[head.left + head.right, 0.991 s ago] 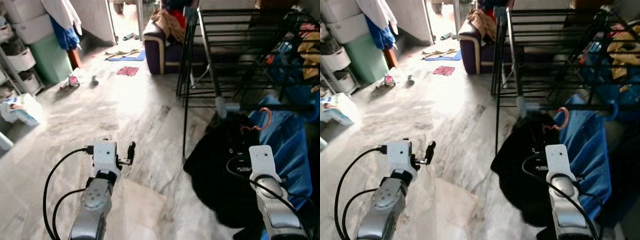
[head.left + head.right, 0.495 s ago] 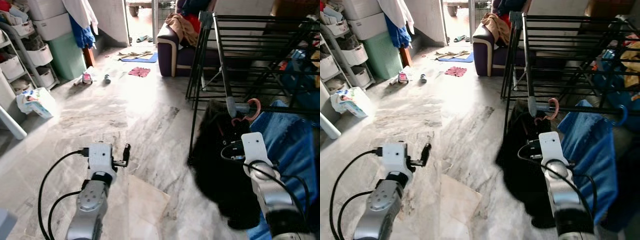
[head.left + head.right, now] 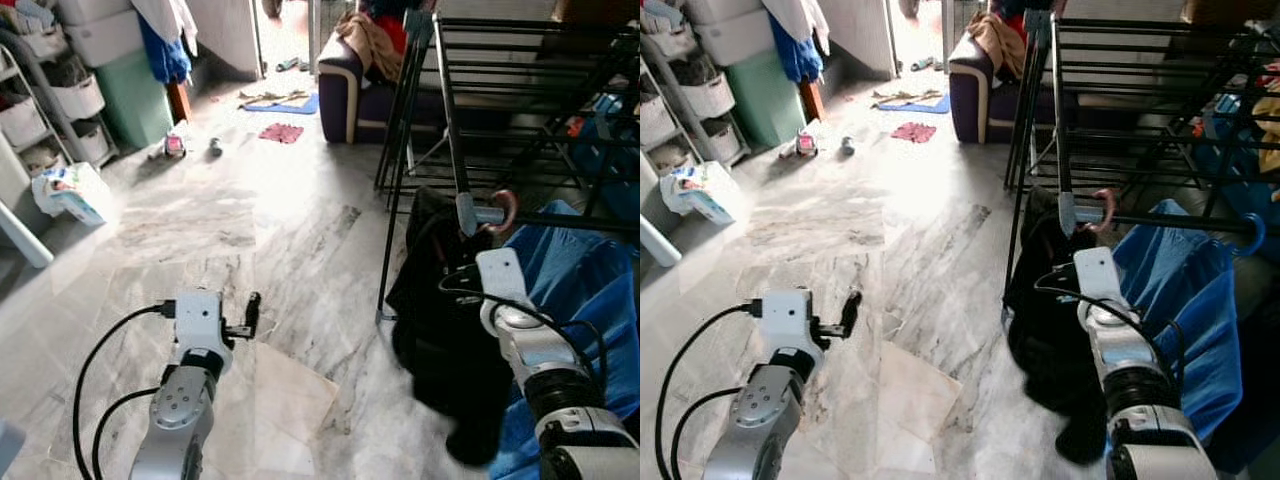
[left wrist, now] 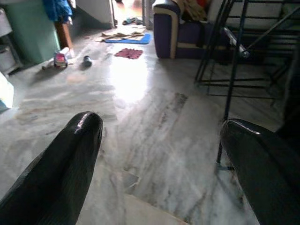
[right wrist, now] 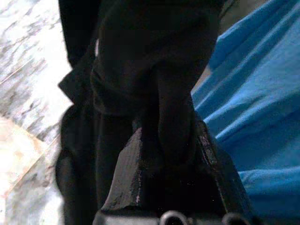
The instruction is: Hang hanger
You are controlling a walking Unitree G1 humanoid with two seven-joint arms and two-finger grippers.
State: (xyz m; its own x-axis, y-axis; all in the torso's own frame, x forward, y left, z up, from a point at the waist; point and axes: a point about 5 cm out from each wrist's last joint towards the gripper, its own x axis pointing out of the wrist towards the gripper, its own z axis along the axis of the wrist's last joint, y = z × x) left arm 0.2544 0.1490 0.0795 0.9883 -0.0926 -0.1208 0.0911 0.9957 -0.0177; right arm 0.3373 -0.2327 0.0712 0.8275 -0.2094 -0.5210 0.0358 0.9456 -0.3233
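A grey marble floor (image 3: 280,220) spreads under both arms and runs ahead of the jaws toward a doorway. A black drying rack (image 3: 520,110) stands ahead of and above the right jaws, and its lowest rail crosses just beyond them. A blue cloth (image 3: 575,300) hangs from that rail on the outer side of the right gripper (image 5: 171,136), close beside the fingers in the wrist view. A black garment (image 3: 445,330) hangs on the inner side, draped down past the gripper toward the floor. A purple sofa (image 3: 365,85) sits far ahead, well beyond both grippers, with scattered clothes on the floor to its left. White and green bins (image 3: 90,70) line the wall far ahead and to the left of the left gripper (image 4: 159,154). The left gripper is held low over bare floor, its fingers spread wide with nothing between them. The right gripper's fingers are pressed together on a fold of the black garment at the hanger's neck. The pink hanger (image 3: 503,208) has its hook just above and ahead of the right jaws, curled at the rail beside the rack's grey joint.
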